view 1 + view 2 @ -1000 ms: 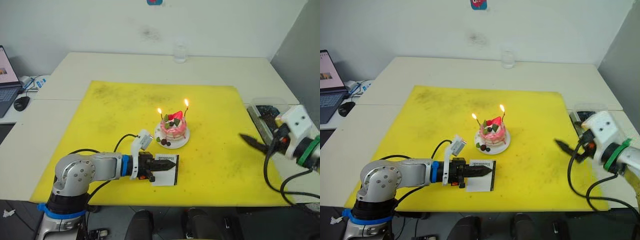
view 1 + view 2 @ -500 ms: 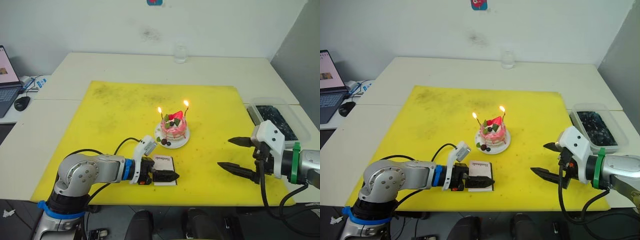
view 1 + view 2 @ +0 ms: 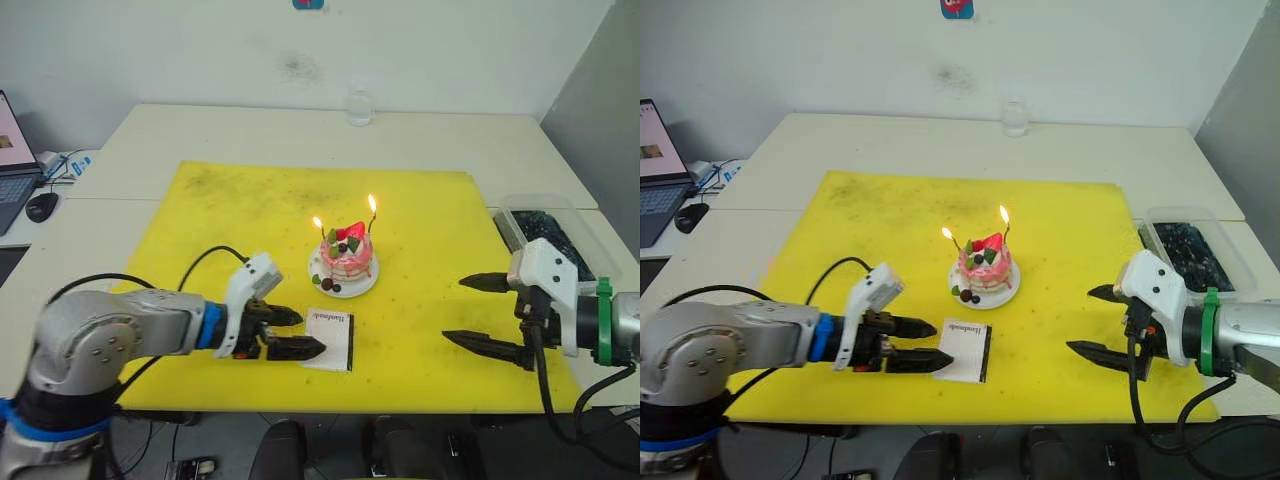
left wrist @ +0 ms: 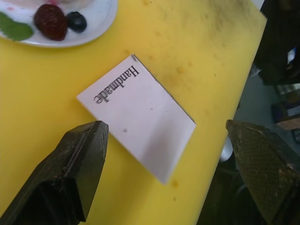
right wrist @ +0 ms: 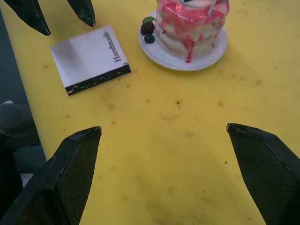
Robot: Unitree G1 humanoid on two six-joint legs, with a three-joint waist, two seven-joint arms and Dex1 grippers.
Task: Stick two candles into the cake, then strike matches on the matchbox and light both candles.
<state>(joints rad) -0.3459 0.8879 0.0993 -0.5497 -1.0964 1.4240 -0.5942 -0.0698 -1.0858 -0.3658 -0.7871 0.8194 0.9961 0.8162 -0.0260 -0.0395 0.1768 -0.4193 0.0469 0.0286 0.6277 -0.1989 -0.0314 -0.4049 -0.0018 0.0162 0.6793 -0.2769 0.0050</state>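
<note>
Having let go of the matchbox (image 3: 331, 339), the left hand (image 3: 284, 333) now hovers open beside it, the right hand (image 3: 493, 315) open too, with both candles (image 3: 372, 217) burning on the cake (image 3: 347, 256), so the task looks done.

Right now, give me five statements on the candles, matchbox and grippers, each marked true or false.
1. Both candles in the cake are lit. True.
2. The left gripper is shut on the matchbox. False: it is open, and the box lies flat on the yellow mat just off its fingertips.
3. The right gripper is open and holds nothing. True.
4. The matchbox leans against the cake's plate. False: it lies on the mat, apart from the plate.
5. A clear glass stands on the table behind the mat. True.
</note>
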